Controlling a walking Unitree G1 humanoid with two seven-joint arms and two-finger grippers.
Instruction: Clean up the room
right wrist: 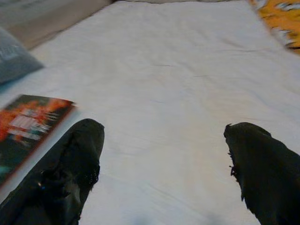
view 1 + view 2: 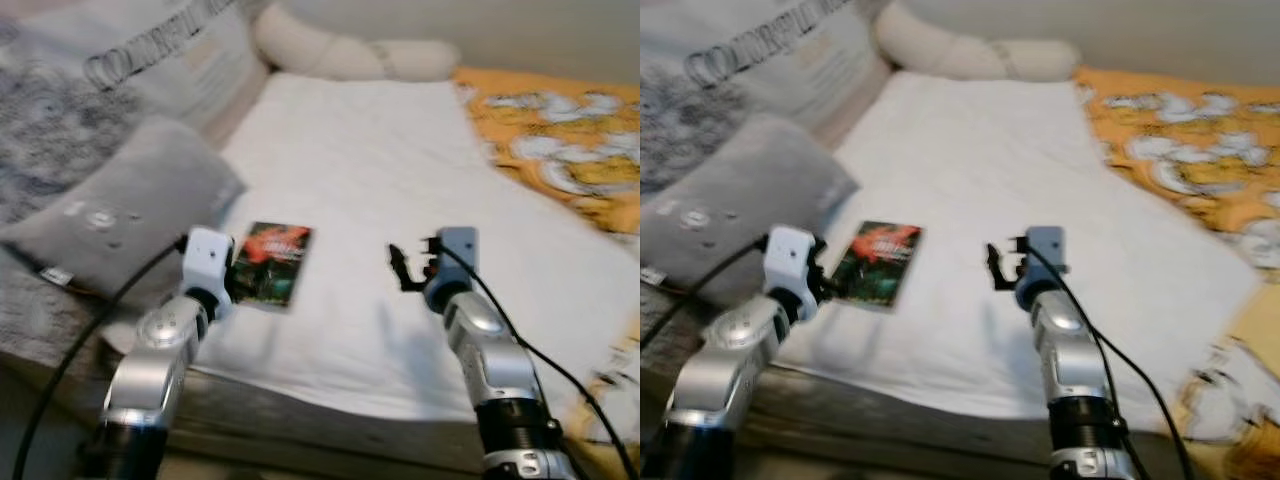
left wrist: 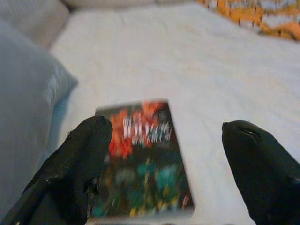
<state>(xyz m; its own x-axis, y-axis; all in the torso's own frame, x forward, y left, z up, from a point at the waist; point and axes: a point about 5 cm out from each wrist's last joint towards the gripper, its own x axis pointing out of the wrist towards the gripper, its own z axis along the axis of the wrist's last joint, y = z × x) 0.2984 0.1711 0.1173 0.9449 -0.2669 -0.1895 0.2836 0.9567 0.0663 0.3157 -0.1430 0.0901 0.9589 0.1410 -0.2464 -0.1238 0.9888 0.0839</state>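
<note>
One book: the book (image 2: 272, 263) lies flat on the white sheet of the bed (image 2: 400, 160), near the front edge, just beside a grey pillow (image 2: 120, 210).
Left hand: the left hand (image 3: 164, 164) is spread wide, grasping nothing, with the book straight ahead between its fingers.
Right hand: the right hand (image 1: 164, 159) is released too, over bare sheet well beside the book.
Risk: a flat cover on soft bedding may slide forward or snag the sheet.
Cause: fingertips coming in too shallow, or catching the pillow.
</note>
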